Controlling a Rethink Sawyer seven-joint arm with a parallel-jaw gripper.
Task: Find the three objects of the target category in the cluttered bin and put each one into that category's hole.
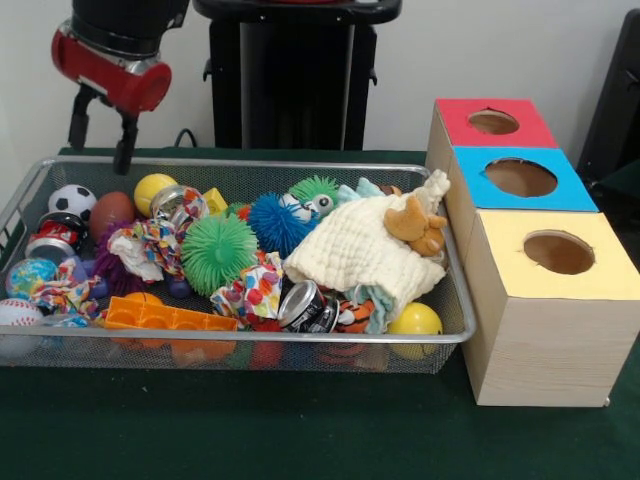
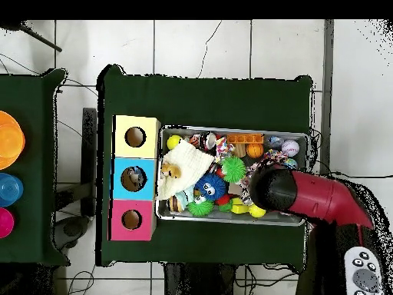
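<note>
The wire mesh bin (image 1: 250, 339) lies along the green table, full of toys; the overhead view shows its rim (image 2: 230, 129). I see no see-through plastic bottle in either view; any are hidden under the clutter. Shiny silver cans lie at the front (image 1: 307, 306) and at the back left (image 1: 176, 201). The blue-topped hole (image 1: 520, 177) is the middle one of the wooden box, also in the overhead view (image 2: 134, 178). My gripper (image 1: 101, 133) hangs over the bin's far left corner, open and empty. In the overhead view the red arm (image 2: 307, 196) hides it.
The red-topped hole (image 1: 493, 122) and the yellow-topped hole (image 1: 558, 252) flank the blue one. A cream cloth (image 1: 355, 250) with a brown plush toy (image 1: 415, 222) covers the bin's right part. A green spiky ball (image 1: 218, 250), a blue one (image 1: 275, 222) and an orange tray (image 1: 165, 318) crowd the middle.
</note>
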